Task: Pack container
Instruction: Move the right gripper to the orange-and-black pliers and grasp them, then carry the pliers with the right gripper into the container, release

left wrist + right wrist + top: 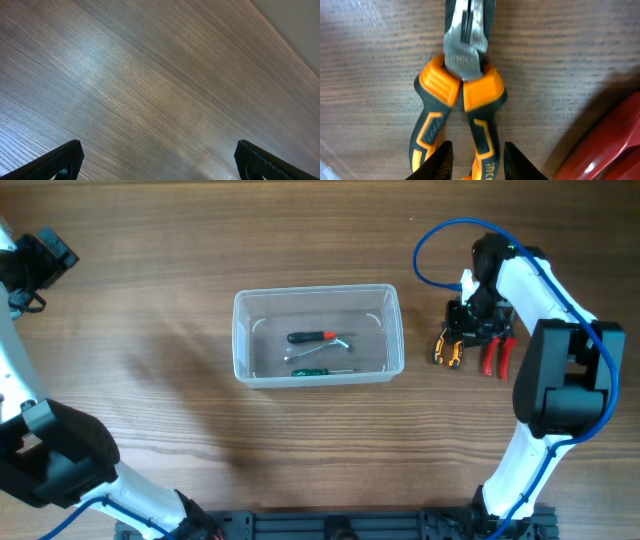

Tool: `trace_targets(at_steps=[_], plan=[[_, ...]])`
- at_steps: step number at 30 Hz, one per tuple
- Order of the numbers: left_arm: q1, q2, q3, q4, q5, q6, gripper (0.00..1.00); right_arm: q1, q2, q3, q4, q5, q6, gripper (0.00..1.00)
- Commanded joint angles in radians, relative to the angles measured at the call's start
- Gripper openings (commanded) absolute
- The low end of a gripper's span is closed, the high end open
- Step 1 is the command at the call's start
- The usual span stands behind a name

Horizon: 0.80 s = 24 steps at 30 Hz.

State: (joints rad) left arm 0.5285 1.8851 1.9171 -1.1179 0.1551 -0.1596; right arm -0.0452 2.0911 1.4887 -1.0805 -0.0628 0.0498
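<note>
The right tool (pixel 478 162) straddles one rubbery orange-and-black handle of the steel pliers (pixel 465 75), its black fingers slightly apart and not clamped. Farther off, the clear, round-cornered plastic container (pixel 240 350) sits mid-way across the woodgrain table (pixel 150 300). The left tool (pixel 160 160) gapes wide, empty.

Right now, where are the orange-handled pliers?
In the overhead view, the orange-handled pliers lie on the table right of the container, beside the red-handled pliers, directly under the right gripper.

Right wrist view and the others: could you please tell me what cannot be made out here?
Right wrist: orange pliers, handle ends cut by the bottom edge; red tool, blurred and cropped.
Overhead: tools in the container, too small to name.
</note>
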Motion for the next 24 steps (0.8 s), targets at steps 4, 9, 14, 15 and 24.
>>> trace_targets(at_steps=[4,9,14,15,24], plan=[[-0.003,-0.001,-0.004,0.002,0.005,-0.009,1.0,-0.003,0.013,-0.082,0.079,0.017,0.006,0.35],[-0.003,-0.001,-0.004,0.002,0.005,-0.009,1.0,-0.003,0.013,-0.09,0.093,0.017,0.005,0.08],[-0.003,-0.001,-0.004,0.002,0.005,-0.009,1.0,-0.003,0.013,-0.081,0.079,0.018,0.005,0.04],[-0.003,-0.001,-0.004,0.002,0.005,-0.009,1.0,-0.003,0.013,-0.06,0.064,0.018,0.004,0.04],[-0.003,-0.001,-0.004,0.002,0.005,-0.009,1.0,-0.001,-0.002,0.602,-0.215,0.009,-0.053,0.04]])
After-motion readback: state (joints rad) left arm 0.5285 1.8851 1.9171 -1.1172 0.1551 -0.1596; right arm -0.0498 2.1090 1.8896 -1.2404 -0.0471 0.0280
